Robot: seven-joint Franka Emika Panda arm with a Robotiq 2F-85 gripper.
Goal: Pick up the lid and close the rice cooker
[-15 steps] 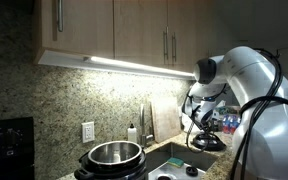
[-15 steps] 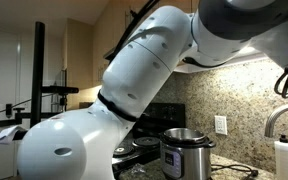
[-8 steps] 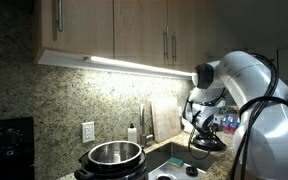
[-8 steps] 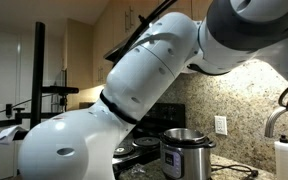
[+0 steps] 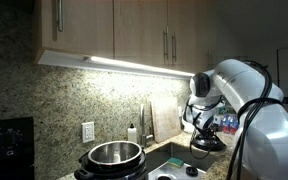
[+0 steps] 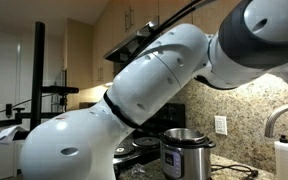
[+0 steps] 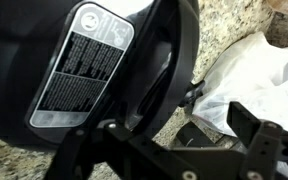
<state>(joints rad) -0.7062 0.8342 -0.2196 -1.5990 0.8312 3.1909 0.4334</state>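
Black pincer [image 7: 169,140], prongs wide apart, near the glossy round black lid [image 7: 156,70] with silver label [image 7: 84,65], by speckled granite [image 7: 234,20].

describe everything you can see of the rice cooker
The rice cooker is squat and round, standing upright in front of the speckled stone backsplash, below a wall outlet. It is open and uncovered: a shiny steel inner pot sits inside a black rim. In an exterior view its side looks steel with a dark front panel. Nothing is seen touching it.
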